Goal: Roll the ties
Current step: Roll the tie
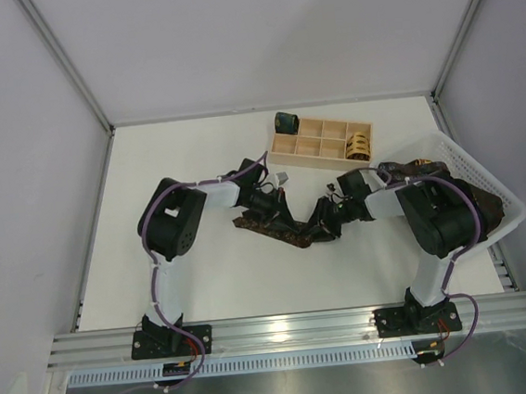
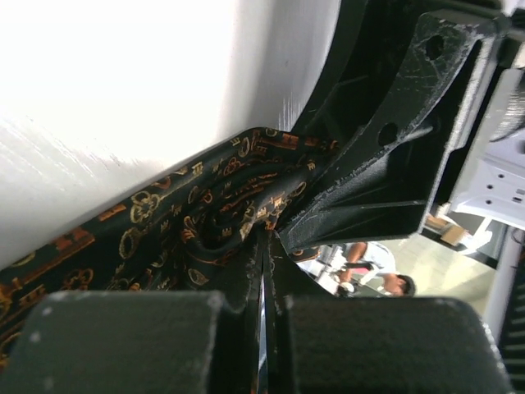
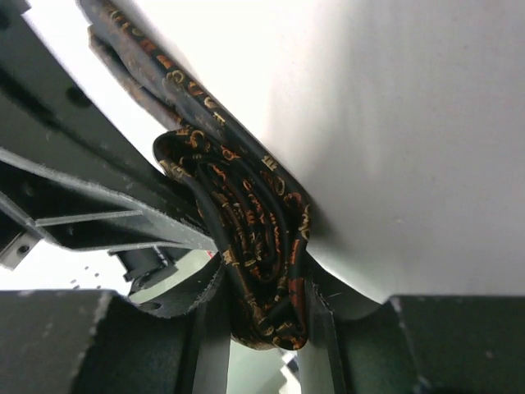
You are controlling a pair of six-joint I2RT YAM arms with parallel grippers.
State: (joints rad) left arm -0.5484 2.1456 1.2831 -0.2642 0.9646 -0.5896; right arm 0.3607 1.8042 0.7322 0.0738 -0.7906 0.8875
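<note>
One dark tie with an orange-gold pattern (image 1: pixel 266 226) lies across the middle of the table. Its right end is wound into a partial coil (image 3: pixel 246 222). My right gripper (image 3: pixel 262 287) is shut on this coil, one finger on each side; it is right of centre in the top view (image 1: pixel 329 220). My left gripper (image 2: pixel 268 254) is shut on the tie's fabric (image 2: pixel 180 222) right beside the coil, and shows in the top view (image 1: pixel 279 216). The two grippers almost touch. A dark green roll (image 1: pixel 285 120) and a tan-gold roll (image 1: pixel 358 143) sit by and in the wooden tray.
The pale wooden compartment tray (image 1: pixel 318 140) stands behind the grippers. A white mesh basket (image 1: pixel 464 159) with dark fabric inside sits at the right, partly under my right arm. The tie's free length runs left toward (image 1: pixel 242 222).
</note>
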